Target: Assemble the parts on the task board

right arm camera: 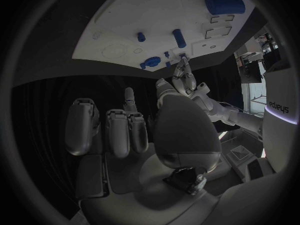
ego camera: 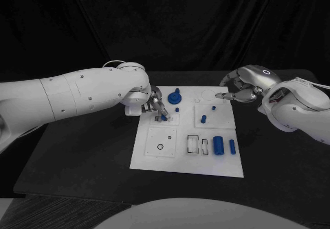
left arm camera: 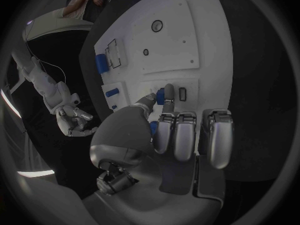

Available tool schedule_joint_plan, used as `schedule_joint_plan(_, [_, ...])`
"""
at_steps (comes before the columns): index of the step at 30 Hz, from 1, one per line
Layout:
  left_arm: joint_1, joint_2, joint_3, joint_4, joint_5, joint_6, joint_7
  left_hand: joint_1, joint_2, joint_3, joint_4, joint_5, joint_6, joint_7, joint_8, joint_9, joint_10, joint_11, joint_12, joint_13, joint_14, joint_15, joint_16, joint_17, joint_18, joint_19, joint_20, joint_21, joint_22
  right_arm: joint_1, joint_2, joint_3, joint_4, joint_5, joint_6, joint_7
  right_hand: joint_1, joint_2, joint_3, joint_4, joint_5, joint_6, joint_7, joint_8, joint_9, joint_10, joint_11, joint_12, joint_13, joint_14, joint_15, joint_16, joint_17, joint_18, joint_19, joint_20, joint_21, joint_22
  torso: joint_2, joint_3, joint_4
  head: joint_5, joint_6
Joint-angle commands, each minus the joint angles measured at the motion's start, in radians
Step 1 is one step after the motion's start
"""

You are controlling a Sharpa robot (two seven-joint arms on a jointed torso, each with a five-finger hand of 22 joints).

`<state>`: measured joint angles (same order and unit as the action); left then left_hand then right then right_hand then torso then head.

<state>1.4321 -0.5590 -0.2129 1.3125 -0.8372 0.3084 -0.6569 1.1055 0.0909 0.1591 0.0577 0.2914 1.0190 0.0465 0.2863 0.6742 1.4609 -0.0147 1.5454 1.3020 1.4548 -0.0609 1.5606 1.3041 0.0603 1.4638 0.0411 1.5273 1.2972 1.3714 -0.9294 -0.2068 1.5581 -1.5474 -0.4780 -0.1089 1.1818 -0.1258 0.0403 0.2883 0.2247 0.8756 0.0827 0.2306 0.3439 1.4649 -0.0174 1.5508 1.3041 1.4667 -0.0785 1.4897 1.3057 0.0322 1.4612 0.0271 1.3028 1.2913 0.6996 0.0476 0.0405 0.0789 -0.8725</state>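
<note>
Your task board [ego camera: 185, 162] lay flat in the middle of the black table [ego camera: 82, 157], and on it the small blue part [ego camera: 163, 116] sat at the upper left square, pinched between the thumb and a fingertip of your left hand [ego camera: 152, 104] while that hand's other fingers curled in above the board. The blue knob-like part [ego camera: 175, 98] stood just beyond it, a short blue peg [ego camera: 204, 118] lay in the upper right square, and two blue cylinders [ego camera: 219, 145] lay side by side at the board's right edge. Your right hand [ego camera: 242, 88] hovered off the board's far right corner with its fingers curled loosely inward around nothing.
</note>
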Motion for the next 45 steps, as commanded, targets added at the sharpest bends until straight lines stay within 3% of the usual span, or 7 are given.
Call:
schedule_joint_plan(1, [-0.003, 0.002, 0.001, -0.002, 0.008, -0.005, 0.007, -0.008, 0.003, 0.034, -0.007, 0.014, 0.015, -0.006, -0.014, 0.029, 0.11, -0.014, 0.025, 0.269, 0.116, -0.015, 0.01, 0.267, -0.035, 0.038, -0.003, -0.014, 0.194, -0.002, -0.001, 0.001, 0.0, -0.001, 0.002, -0.018, 0.012, 0.025, 0.031, 0.0, 0.022, -0.002, 0.001, 0.01, -0.011, 0.106, 0.006, 0.02, 0.267, 0.074, 0.003, -0.016, 0.123, 0.032, -0.005, 0.009, -0.023, 0.195, 0.0, 0.0, 0.0004, -0.001, 0.0])
schedule_joint_plan(27, [-0.01, 0.001, 0.001, -0.005, -0.04, -0.035, 0.041, -0.009, -0.002, 0.057, -0.015, 0.007, 0.015, -0.005, -0.022, 0.034, 0.11, -0.012, 0.025, 0.269, 0.116, -0.013, 0.01, 0.267, -0.034, 0.034, -0.002, -0.018, 0.19, -0.004, 0.001, 0.001, -0.002, -0.001, 0.009, -0.02, 0.015, 0.026, 0.031, 0.0, 0.022, -0.004, 0.002, 0.01, -0.013, 0.106, 0.006, 0.02, 0.267, 0.074, 0.004, -0.017, 0.122, 0.032, -0.006, 0.009, -0.025, 0.194, 0.0, 0.0002, -0.0002, 0.0, 0.0])
schedule_joint_plan(35, [-0.01, -0.02, 0.001, 0.022, -0.04, -0.062, 0.042, -0.003, -0.011, 0.075, -0.03, 0.015, 0.019, -0.006, -0.024, 0.04, 0.11, -0.013, 0.025, 0.269, 0.116, -0.014, 0.01, 0.267, -0.034, 0.033, -0.002, -0.02, 0.189, -0.005, -0.001, 0.001, -0.003, -0.001, 0.012, -0.023, 0.015, 0.026, 0.031, 0.0, 0.022, -0.004, 0.002, 0.01, -0.013, 0.106, 0.006, 0.02, 0.267, 0.074, 0.004, -0.017, 0.122, 0.032, -0.006, 0.009, -0.025, 0.194, 0.0, 0.0001, 0.0001, 0.0, 0.0])
schedule_joint_plan(45, [-0.01, -0.054, 0.001, 0.068, -0.04, -0.141, 0.072, -0.001, -0.02, 0.089, -0.041, 0.02, 0.024, -0.008, -0.024, 0.045, 0.11, -0.015, 0.025, 0.269, 0.116, -0.015, 0.01, 0.267, -0.034, 0.035, -0.003, -0.019, 0.191, -0.006, -0.002, 0.001, -0.006, -0.001, 0.013, -0.025, 0.015, 0.027, 0.03, 0.0, 0.022, -0.004, 0.002, 0.01, -0.014, 0.106, 0.007, 0.02, 0.267, 0.073, 0.004, -0.019, 0.119, 0.032, -0.007, 0.009, -0.028, 0.194, -0.001, 0.0005, 0.0007, 0.002, 0.0])
